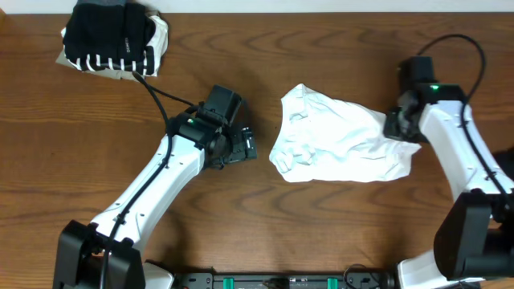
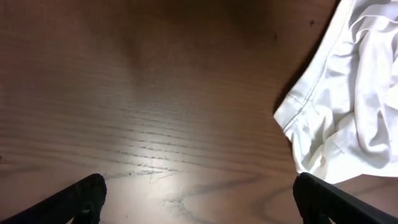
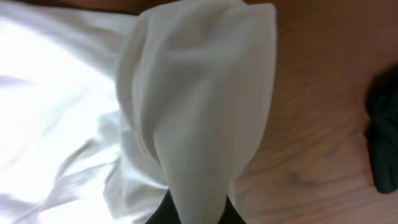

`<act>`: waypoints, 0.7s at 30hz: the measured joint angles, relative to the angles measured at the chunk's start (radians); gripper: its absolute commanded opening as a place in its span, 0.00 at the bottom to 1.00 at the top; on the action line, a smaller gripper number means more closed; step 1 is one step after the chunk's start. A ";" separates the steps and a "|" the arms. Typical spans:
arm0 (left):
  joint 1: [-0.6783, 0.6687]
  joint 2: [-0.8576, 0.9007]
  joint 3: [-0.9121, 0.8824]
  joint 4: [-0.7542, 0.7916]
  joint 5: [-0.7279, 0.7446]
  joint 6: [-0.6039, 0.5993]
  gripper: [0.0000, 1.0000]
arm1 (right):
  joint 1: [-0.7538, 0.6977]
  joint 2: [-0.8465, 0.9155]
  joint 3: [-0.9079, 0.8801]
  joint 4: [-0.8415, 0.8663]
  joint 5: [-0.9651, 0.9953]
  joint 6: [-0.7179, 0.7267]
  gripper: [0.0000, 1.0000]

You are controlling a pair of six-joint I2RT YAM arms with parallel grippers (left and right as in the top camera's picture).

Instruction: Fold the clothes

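The stack of clothes [image 1: 112,36] sits at the back left corner of the worktop [image 1: 48,160], close to the rear edge. A black garment lies on top, a black-and-white striped layer under it, and a pale beige piece shows at the sides, all soft and roughly squared. A wide stretch of bare, dark wood grain lies in front of the stack and to its right. The white left arm [image 1: 152,189] crosses this stretch on a slant, with its black cable [image 1: 161,96] running back toward the stack. The left hand [image 1: 247,146] is over bare wood just beside the white T-shirt [image 1: 341,136] and apart from it, its two black fingers [image 2: 84,196] spread wide with nothing between them. From the left wrist, the shirt's nearest edge is a stitched hem that curls and puckers, with open wood along it. The T-shirt lies crumpled in the middle of the worktop. It is thin matte cloth, deeply creased, its outline a lopsided wedge, with free wood at its front, back and left. At its right end the cloth is gathered into the right hand [image 1: 396,126], which is closed tight on a bunch of it. The right wrist view shows that bunch as a smooth, rounded fold rising from the pinch. A dark shape [image 3: 385,137] at that view's right edge is too blurred to name.
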 measured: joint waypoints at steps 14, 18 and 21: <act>0.000 0.000 0.000 -0.003 0.000 0.000 0.98 | 0.202 0.000 -0.097 0.083 -0.097 0.021 0.17; 0.000 0.000 0.000 -0.003 0.000 0.000 0.98 | 0.203 0.000 -0.097 0.084 -0.169 0.027 0.34; 0.000 0.000 0.000 -0.006 0.000 0.000 0.98 | 0.203 0.000 -0.097 0.084 -0.208 0.031 0.72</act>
